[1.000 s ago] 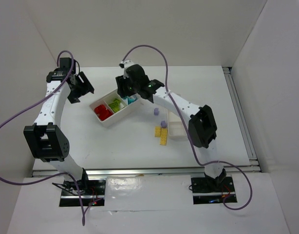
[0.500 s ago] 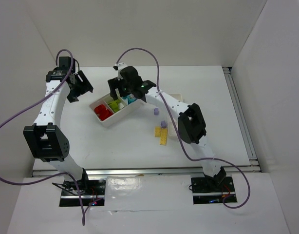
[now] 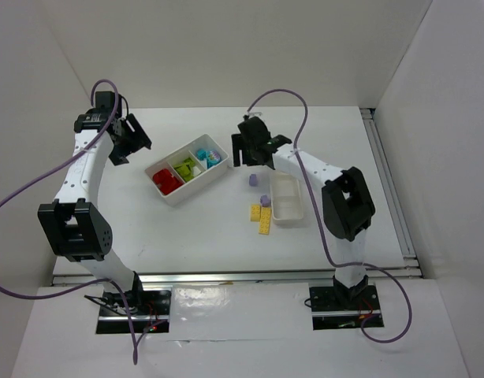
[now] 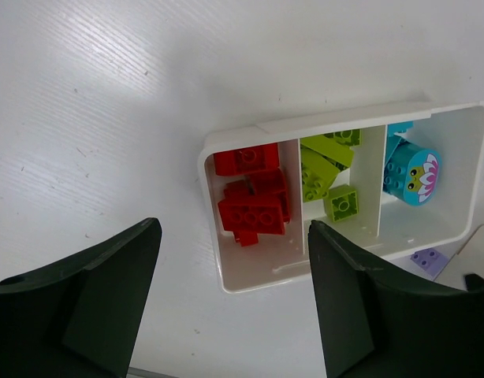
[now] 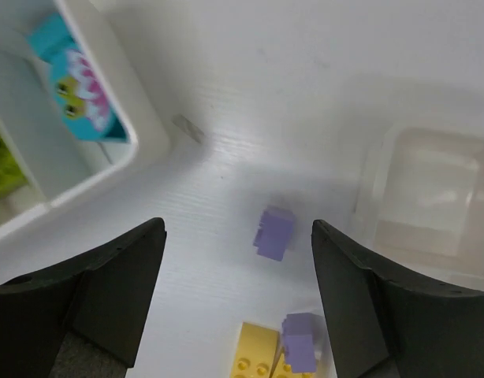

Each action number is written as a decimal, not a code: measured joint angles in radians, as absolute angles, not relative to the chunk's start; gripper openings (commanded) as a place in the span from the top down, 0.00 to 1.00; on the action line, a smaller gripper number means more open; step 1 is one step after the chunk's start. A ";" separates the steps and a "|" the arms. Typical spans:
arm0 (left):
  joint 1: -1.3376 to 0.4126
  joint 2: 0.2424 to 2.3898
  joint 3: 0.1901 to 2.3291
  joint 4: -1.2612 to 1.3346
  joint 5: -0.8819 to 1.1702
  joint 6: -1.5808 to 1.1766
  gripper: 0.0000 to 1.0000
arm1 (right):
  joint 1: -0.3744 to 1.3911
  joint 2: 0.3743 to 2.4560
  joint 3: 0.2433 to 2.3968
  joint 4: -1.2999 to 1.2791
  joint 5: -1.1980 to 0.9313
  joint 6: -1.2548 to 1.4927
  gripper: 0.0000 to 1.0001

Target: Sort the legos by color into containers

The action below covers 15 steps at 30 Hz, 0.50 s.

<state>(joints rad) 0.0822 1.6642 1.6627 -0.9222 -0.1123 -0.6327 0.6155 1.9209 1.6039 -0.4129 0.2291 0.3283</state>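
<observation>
1. Two white containers lie on the white tabletop (image 3: pixel 336 134). A wide three-compartment white plastic tray (image 3: pixel 201 186) sits angled at left-centre, and a narrow white plastic tray (image 3: pixel 288 206) sits to its right.
2. In the wide tray, red studded bricks (image 4: pixel 250 197) fill the left compartment, lime green bricks (image 4: pixel 325 169) the middle one, and teal pieces (image 4: pixel 407 169) the right one.
3. Two small lilac bricks (image 3: pixel 254 180) rest on the tabletop between the trays, just left of the narrow tray. The nearer one (image 3: pixel 264 200) sits against two yellow bricks (image 3: pixel 264 220) near that tray's near-left corner.
4. The left end effector (image 4: pixel 234 228) hovers just left and far of the wide tray. Its fingers are spread wide with nothing between them.
5. The right end effector (image 5: pixel 238 228) hangs over the gap between the trays, above the farther lilac brick. Its fingers are wide apart and it holds nothing.
</observation>
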 measured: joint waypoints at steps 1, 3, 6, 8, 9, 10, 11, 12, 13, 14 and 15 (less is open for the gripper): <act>0.082 1.664 1.663 -0.921 -0.106 -0.633 0.15 | 0.609 1.946 1.604 -0.434 0.235 0.347 0.18; 0.082 1.664 1.663 -0.916 -0.097 -0.633 0.15 | 0.611 2.001 1.600 -0.474 0.239 0.373 0.27; 0.082 1.664 1.663 -0.912 -0.092 -0.633 0.15 | 0.620 2.048 1.576 -0.500 0.234 0.399 0.40; 0.082 1.664 1.663 -0.912 -0.090 -0.633 0.15 | 0.624 2.065 1.567 -0.514 0.236 0.414 0.41; 0.082 1.664 1.663 -0.912 -0.089 -0.633 0.15 | 0.624 2.071 1.563 -0.516 0.237 0.421 0.41; 0.082 1.664 1.663 -0.912 -0.088 -0.633 0.15 | 0.624 2.076 1.563 -0.519 0.240 0.427 0.41; 0.082 1.664 1.663 -0.912 -0.088 -0.633 0.15 | 0.624 2.081 1.563 -0.517 0.244 0.431 0.41; 0.082 1.665 1.663 -0.912 -0.087 -0.633 0.15 | 0.624 2.085 1.563 -0.517 0.247 0.435 0.41; 0.082 1.665 1.663 -0.912 -0.087 -0.633 0.15 | 0.624 2.089 1.563 -0.517 0.250 0.438 0.41; 0.082 1.665 1.663 -0.912 -0.087 -0.633 0.15 | 0.624 2.094 1.563 -0.516 0.254 0.442 0.41; 0.082 1.665 1.663 -0.912 -0.087 -0.632 0.15 | 0.624 2.101 1.563 -0.515 0.256 0.444 0.41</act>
